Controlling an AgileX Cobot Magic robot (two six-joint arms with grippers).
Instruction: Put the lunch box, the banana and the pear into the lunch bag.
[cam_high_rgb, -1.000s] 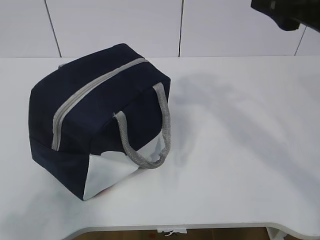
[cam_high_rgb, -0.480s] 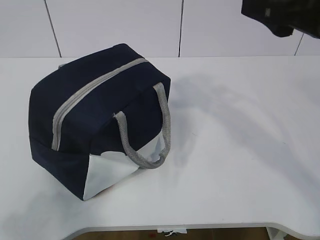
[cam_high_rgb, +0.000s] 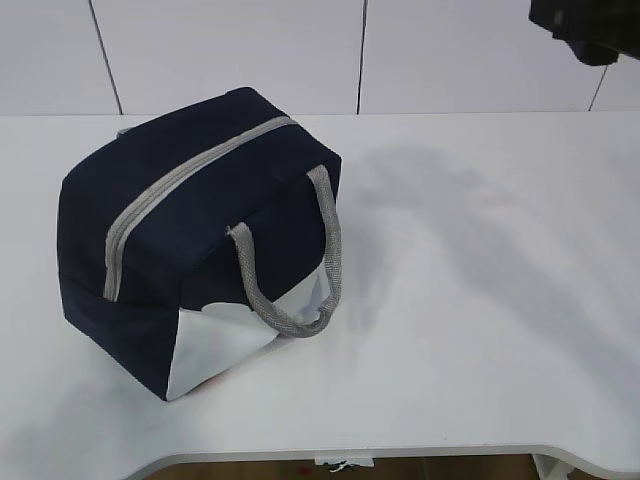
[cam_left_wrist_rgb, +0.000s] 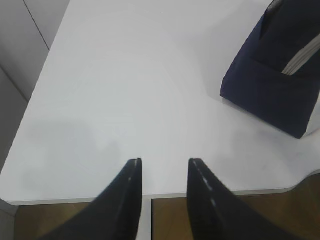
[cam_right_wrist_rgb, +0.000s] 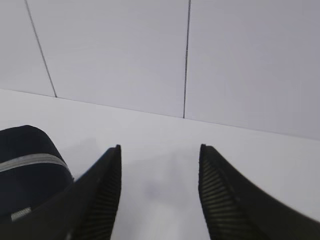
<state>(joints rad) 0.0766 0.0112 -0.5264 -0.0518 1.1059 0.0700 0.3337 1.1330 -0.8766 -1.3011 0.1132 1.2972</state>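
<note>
The navy lunch bag (cam_high_rgb: 190, 235) stands on the left of the white table (cam_high_rgb: 480, 300), its grey zipper shut along the top and a grey rope handle hanging over its white side panel. The bag also shows in the left wrist view (cam_left_wrist_rgb: 280, 75) and the right wrist view (cam_right_wrist_rgb: 27, 170). My left gripper (cam_left_wrist_rgb: 164, 162) is open and empty above the table's near edge, left of the bag. My right gripper (cam_right_wrist_rgb: 160, 148) is open and empty, raised high at the back right; only part of its arm (cam_high_rgb: 585, 25) shows in the exterior view. The lunch box, banana and pear are out of view.
A white panelled wall (cam_high_rgb: 300, 50) runs behind the table. The table's front edge (cam_high_rgb: 400, 452) curves at the near left, with brown floor below it in the left wrist view (cam_left_wrist_rgb: 225, 215).
The right arm has moved right, toward the top right corner of the exterior view. The bag has not moved.
</note>
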